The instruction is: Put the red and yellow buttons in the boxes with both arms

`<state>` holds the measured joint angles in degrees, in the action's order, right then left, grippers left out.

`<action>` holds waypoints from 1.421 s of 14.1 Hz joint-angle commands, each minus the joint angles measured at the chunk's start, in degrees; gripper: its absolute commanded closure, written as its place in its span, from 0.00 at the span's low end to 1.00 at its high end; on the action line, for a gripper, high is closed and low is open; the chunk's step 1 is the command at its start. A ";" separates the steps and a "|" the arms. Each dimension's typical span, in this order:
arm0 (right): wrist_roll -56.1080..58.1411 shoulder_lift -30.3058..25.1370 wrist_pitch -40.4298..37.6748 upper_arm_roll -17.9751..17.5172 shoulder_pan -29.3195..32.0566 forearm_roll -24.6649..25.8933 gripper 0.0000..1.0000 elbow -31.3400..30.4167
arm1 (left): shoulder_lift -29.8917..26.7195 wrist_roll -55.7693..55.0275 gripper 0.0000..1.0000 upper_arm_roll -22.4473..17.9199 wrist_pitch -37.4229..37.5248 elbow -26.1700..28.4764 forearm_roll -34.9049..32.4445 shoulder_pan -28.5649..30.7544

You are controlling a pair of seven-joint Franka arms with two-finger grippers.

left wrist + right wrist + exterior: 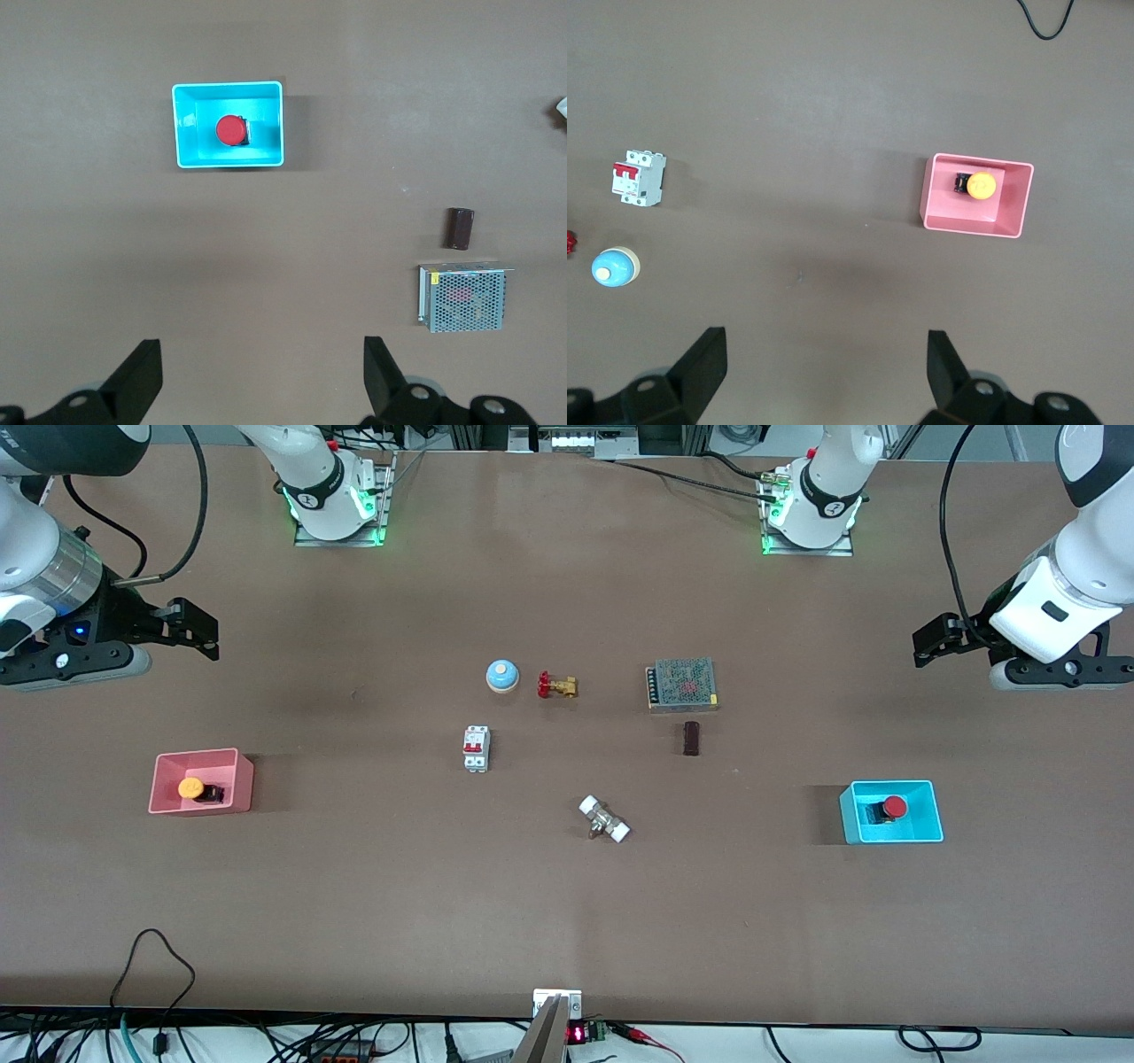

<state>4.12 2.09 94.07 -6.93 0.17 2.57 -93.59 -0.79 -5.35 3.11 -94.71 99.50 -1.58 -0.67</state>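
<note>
The orange-yellow button (192,787) lies in the salmon pink box (168,784) toward the right arm's end; both show in the right wrist view, button (980,185) in box (943,208). The red button (893,807) lies in the cyan box (921,824) toward the left arm's end; the left wrist view shows the button (231,130) in the box (190,124). My right gripper (202,631) is open and empty, raised over bare table. My left gripper (930,640) is open and empty, raised over bare table.
Mid-table lie a blue domed bell (501,676), a red-handled brass valve (556,685), a white breaker (476,748), a mesh-topped power supply (681,684), a dark cylinder (691,738) and a white-ended fitting (604,819). Cables run along the table's near edge.
</note>
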 commanded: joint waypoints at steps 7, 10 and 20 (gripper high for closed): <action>-1.40 0.73 -1.08 -0.01 0.62 0.33 0.00 1.04 | -0.26 0.43 0.00 0.06 1.20 -0.80 0.26 0.23; -1.57 0.73 -1.08 -0.01 0.62 0.33 0.00 1.04 | -0.35 0.17 0.00 0.15 2.16 -0.89 0.26 0.14; -1.66 0.73 -1.08 -0.01 0.62 0.33 0.00 1.04 | -0.44 0.08 0.00 0.15 2.52 -1.07 0.35 0.14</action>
<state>3.20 2.51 94.00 -6.80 0.65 2.57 -93.59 -0.83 -5.36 3.13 -93.42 99.23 -1.58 -0.60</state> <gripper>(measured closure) 0.000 0.000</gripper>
